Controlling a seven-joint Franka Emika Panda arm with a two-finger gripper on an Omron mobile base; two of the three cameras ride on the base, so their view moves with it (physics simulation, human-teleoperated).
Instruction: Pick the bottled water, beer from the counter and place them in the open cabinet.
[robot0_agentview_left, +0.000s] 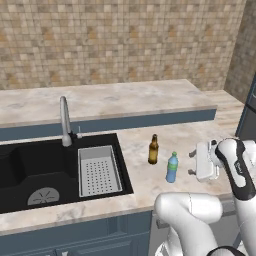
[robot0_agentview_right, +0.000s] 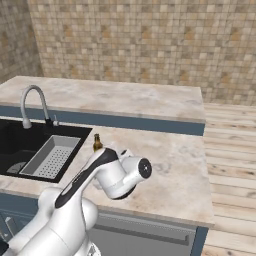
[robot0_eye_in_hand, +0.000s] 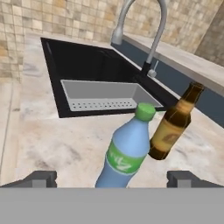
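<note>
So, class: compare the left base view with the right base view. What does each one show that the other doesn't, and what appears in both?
Left base view: the bottled water standing whole on the counter, beside the beer, with the open gripper level with it and apart from it.

Right base view: wooden flooring past the counter's end. There the arm covers all of the beer but its top.

Both: the black sink, its grey strainer tray, the faucet, the tiled wall, the beer and the counter.
</note>
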